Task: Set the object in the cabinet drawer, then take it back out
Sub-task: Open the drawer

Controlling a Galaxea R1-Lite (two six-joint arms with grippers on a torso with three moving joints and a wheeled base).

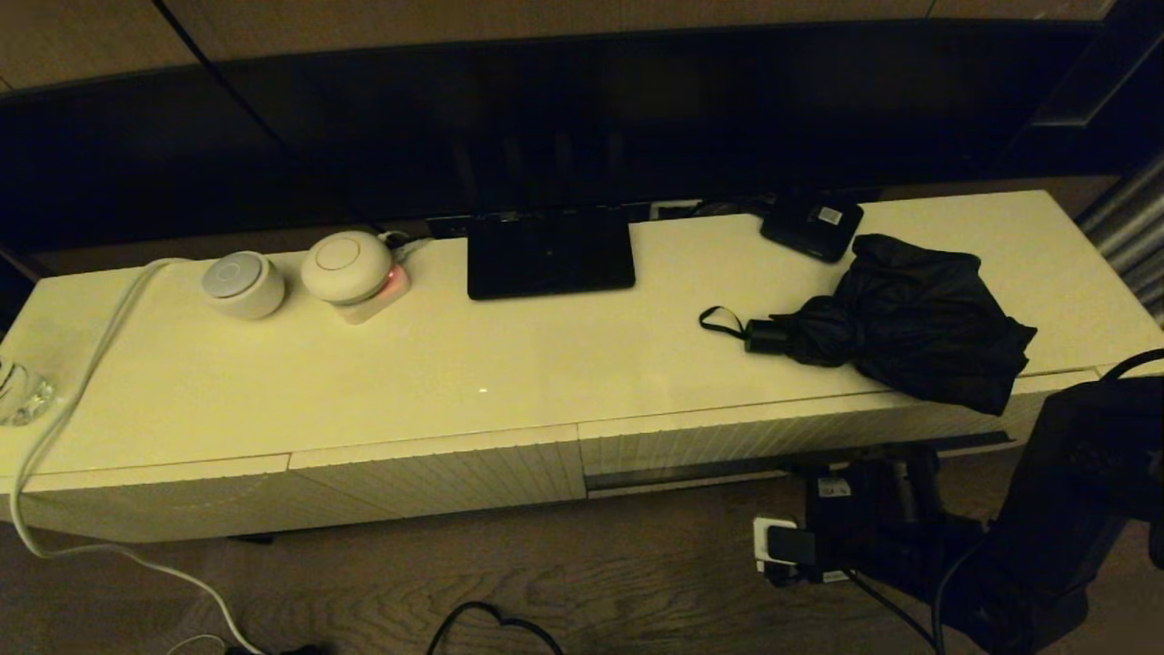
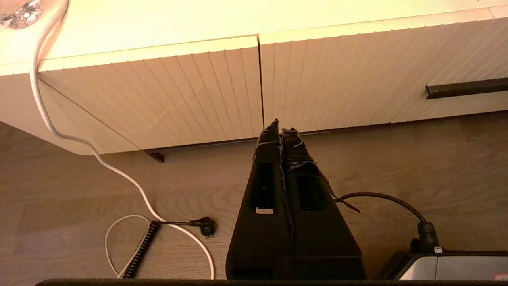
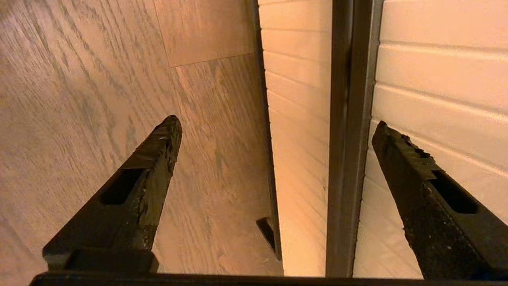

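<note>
At the far left edge of the head view a clear glass object (image 1: pixel 20 393) is cut off by the frame, so what it is cannot be made out. A white cable (image 1: pixel 86 364) runs past it over the cabinet top (image 1: pixel 473 364) and down to the floor. Further right on the top stand two round white devices (image 1: pixel 244 284), then a flat black stand (image 1: pixel 549 255), whose upper part merges with the dark screen behind it. Right of that lies a small black box with a white label (image 1: pixel 812 225) at the far edge.

The umbrella (image 1: pixel 909 318) lies on the right part of the cabinet top, just near of the box, handle pointing left with its strap loop (image 1: pixel 721 318) on the surface; its bunched fabric overhangs the near edge above the drawer (image 1: pixel 727 437). The drawer sits closed, its dark handle slot (image 1: pixel 673 475) partly hidden on the right by the right arm.

The left gripper (image 2: pixel 281 131) is out of the head view; its wrist view shows it low before the ribbed fronts, fingers pressed together on nothing.

The right gripper (image 3: pixel 278 125) is low in front of the drawer at the right, its body hard to pick out in the head view. Its fingers (image 3: pixel 151 167) are spread wide and hold nothing, straddling the handle slot (image 3: pixel 349 139); whether either tip touches the front cannot be told.
</note>
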